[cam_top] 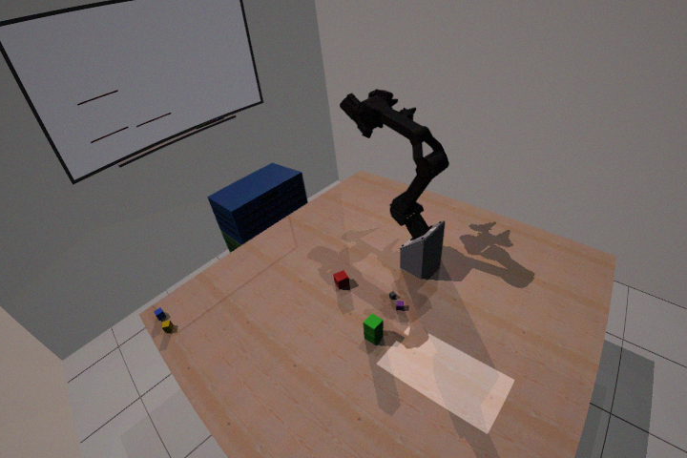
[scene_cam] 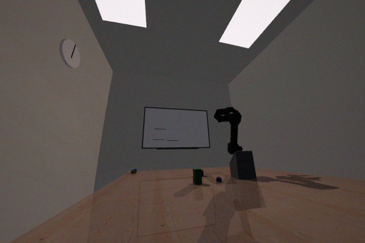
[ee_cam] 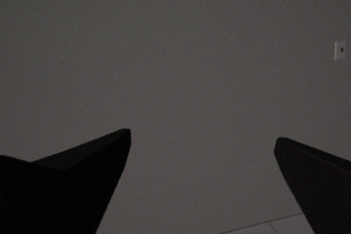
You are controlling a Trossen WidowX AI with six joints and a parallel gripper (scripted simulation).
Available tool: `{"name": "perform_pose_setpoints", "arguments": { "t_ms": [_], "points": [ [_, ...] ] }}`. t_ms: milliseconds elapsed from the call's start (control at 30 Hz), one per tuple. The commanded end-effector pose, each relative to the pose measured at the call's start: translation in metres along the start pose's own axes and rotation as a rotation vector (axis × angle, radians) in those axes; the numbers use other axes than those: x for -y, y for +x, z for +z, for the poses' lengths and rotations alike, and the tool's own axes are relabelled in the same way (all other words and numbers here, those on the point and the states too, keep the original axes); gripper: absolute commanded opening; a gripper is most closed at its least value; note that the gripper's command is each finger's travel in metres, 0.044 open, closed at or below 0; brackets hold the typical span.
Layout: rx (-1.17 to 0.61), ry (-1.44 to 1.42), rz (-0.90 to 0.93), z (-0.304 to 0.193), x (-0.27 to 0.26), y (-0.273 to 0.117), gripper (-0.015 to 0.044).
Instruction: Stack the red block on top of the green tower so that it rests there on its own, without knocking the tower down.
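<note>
Gripper (ee_cam: 203,146) spread wide and holding nothing, raised high above the desk (cam_top: 301,378); only the wrist view shows its two dark fingers against a grey wall with a small wall plate (ee_cam: 339,50); only the top view shows the red block (cam_top: 341,279) plainly, far below the gripper, near the green tower (cam_top: 373,328); the exterior view adds a clock (scene_cam: 70,53), ceiling lights (scene_cam: 253,19) and whiteboard (scene_cam: 175,128).
</note>
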State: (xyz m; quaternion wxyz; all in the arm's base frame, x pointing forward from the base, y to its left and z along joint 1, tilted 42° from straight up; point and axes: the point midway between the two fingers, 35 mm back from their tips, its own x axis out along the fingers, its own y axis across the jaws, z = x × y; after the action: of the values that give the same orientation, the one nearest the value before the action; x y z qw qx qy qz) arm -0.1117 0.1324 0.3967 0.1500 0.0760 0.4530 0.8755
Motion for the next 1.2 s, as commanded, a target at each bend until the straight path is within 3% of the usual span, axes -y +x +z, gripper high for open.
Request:
{"name": "perform_pose_setpoints", "arguments": {
  "t_ms": [0, 267, 567, 1167],
  "points": [
    [-0.005, -0.005, 0.003, -0.001, -0.001, 0.0, 0.0426],
    [-0.224, -0.216, 0.154, -0.067, -0.052, 0.003, 0.044],
    [-0.454, -0.364, 0.32, -0.14, -0.095, -0.023, 0.044],
    [-0.798, -0.929, 0.827, -0.271, -0.122, -0.157, 0.044]
  ]
}}
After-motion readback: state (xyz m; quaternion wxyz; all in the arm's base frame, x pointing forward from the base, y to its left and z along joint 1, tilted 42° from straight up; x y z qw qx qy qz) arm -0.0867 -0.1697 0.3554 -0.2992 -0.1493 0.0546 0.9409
